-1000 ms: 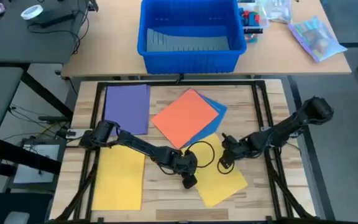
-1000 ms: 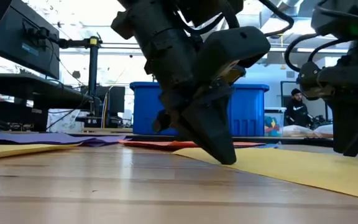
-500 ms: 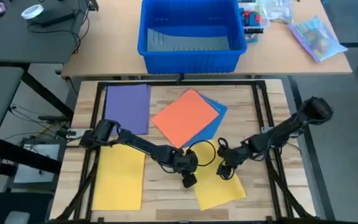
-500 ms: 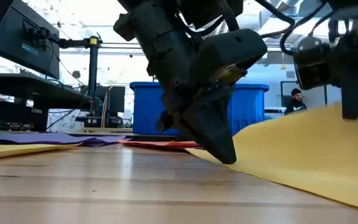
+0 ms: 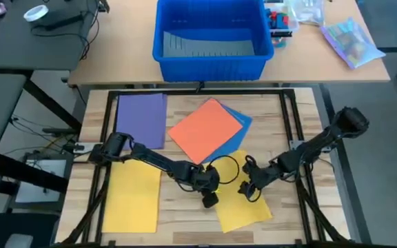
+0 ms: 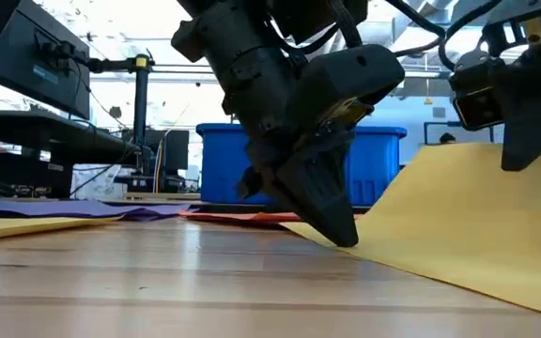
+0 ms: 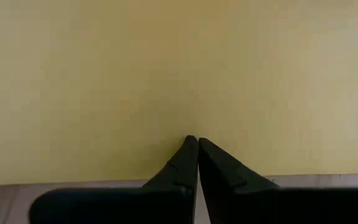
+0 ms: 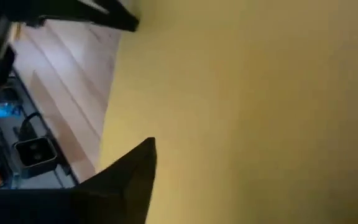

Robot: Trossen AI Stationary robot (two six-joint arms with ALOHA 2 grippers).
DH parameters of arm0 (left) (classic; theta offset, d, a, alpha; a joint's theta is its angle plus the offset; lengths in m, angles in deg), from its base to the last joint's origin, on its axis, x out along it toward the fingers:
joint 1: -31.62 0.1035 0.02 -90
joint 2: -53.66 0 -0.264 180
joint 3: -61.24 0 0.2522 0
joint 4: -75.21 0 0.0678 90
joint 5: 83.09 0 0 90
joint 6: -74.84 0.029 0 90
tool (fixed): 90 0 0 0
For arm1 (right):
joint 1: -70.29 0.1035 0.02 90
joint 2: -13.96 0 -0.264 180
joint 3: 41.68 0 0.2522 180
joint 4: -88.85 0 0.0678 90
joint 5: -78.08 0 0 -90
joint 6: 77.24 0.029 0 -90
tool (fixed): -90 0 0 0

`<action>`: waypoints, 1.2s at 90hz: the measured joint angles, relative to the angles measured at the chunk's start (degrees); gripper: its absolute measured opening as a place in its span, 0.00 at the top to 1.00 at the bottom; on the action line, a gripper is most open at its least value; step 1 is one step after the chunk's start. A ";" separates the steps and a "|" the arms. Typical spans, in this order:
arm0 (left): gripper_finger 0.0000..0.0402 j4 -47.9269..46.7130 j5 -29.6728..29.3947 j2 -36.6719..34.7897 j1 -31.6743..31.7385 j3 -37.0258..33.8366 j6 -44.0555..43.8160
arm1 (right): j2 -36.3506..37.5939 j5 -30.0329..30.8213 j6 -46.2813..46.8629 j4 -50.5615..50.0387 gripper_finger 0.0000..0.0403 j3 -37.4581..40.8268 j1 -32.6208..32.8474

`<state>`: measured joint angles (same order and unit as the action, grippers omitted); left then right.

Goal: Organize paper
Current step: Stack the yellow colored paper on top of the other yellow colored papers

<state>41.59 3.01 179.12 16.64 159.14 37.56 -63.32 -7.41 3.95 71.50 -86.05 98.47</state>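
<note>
You have two plain yellow sheets: one (image 5: 131, 196) on the table's left, one (image 5: 243, 207) at centre right. Purple sheet (image 5: 142, 118) unmarked. Orange sheet (image 5: 206, 129) plain, lying over a blue sheet (image 5: 240, 125) that shows only at its edge. Both arms are dark, near black; the left gripper (image 5: 210, 200) and right gripper (image 5: 247, 190) match. Table (image 5: 281, 131): pale wood, plank grain. Bin (image 5: 209, 41): solid blue, grey inside.

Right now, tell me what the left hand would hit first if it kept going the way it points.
The left hand, fingers shut, points down at the yellow sheet lying under it. It would press into that paper first, apparently already at or near contact, with the wooden table right beneath.
</note>
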 joint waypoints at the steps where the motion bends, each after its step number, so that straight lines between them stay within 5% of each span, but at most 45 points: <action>1: 1.00 0.00 -0.01 -0.06 0.00 0.00 0.00 | 0.00 0.01 0.01 -0.13 0.57 0.00 -0.02; 19: 1.00 -0.65 -0.41 -3.26 0.07 -0.28 3.39 | 0.02 0.16 -0.20 -0.51 0.96 0.00 0.01; 55: 1.00 -20.03 0.69 -27.35 -3.49 -0.20 -7.01 | 0.16 -0.15 -4.56 0.79 1.00 -5.07 -0.45; 81: 1.00 -40.46 -0.95 -46.83 -11.38 -0.12 -14.50 | -1.06 3.79 -2.24 6.69 1.00 -13.62 -7.17; 108: 1.00 -48.46 -2.17 -59.12 -14.38 -0.09 -10.72 | -21.78 7.72 0.00 7.57 1.00 -39.26 -11.58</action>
<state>-6.87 0.84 119.99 2.26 159.05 26.84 -85.10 0.31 3.95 79.07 -125.31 86.89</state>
